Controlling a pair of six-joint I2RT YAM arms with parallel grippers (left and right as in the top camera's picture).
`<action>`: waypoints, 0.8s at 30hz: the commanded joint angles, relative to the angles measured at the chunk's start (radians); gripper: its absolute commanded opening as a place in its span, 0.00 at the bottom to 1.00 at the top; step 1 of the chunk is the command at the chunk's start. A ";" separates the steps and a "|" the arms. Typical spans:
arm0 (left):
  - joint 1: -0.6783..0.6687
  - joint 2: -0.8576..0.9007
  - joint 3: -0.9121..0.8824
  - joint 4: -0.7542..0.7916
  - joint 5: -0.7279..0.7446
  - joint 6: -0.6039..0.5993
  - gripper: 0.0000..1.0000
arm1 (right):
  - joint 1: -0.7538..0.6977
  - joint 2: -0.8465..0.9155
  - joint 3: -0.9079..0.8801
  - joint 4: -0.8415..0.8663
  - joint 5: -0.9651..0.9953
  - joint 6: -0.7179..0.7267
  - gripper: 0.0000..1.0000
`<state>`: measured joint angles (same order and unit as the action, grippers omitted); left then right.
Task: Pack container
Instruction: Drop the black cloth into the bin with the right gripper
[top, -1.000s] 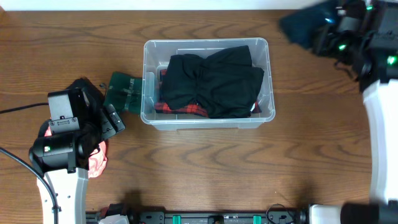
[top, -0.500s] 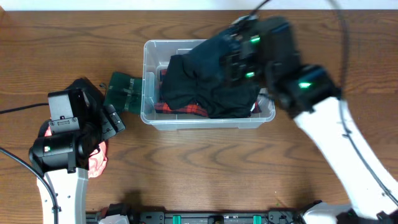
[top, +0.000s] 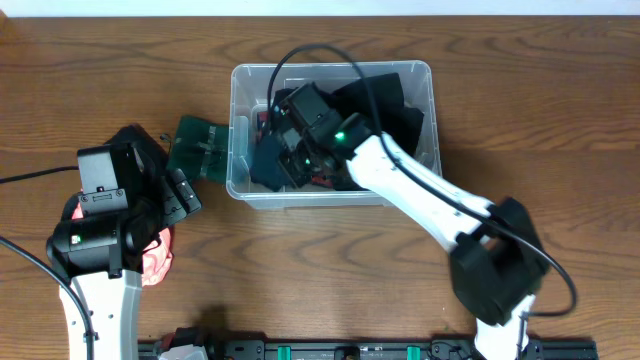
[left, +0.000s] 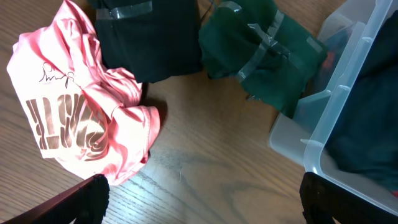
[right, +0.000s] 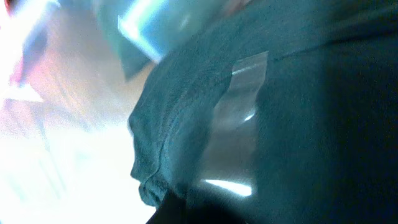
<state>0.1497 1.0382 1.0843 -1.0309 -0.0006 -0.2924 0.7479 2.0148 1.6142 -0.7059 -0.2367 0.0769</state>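
Observation:
The clear container (top: 237, 130) stands at the table's middle and holds black clothes (top: 390, 105) over a red plaid item (top: 262, 120). My right gripper (top: 288, 152) reaches into its left half, shut on a dark teal taped garment (top: 266, 165). That garment fills the right wrist view (right: 298, 93), so the fingers barely show. My left gripper (left: 202, 205) is open and empty over bare wood left of the container (left: 348, 87). It also shows in the overhead view (top: 185, 195).
A dark green taped bundle (top: 200, 150) lies against the container's left wall and also shows in the left wrist view (left: 267, 50). A pink shirt (left: 81, 106) and a black folded garment (left: 149, 37) lie under the left arm. The pink shirt peeks out overhead (top: 155, 262).
My right arm swung from the far right corner across and down into the container's left half, carrying the teal garment. The left arm has not moved.

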 joint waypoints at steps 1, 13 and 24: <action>0.004 0.002 0.010 0.000 -0.011 -0.009 0.98 | 0.005 0.057 0.000 -0.022 -0.126 -0.137 0.01; 0.004 0.002 0.010 0.000 -0.011 -0.009 0.98 | -0.061 -0.148 0.060 -0.066 0.149 -0.108 0.78; 0.004 0.002 0.010 0.000 -0.011 -0.009 0.98 | -0.104 -0.182 0.063 -0.030 0.189 -0.108 0.22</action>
<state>0.1497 1.0382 1.0843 -1.0290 -0.0006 -0.2924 0.6533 1.7683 1.6871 -0.7300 -0.0677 -0.0387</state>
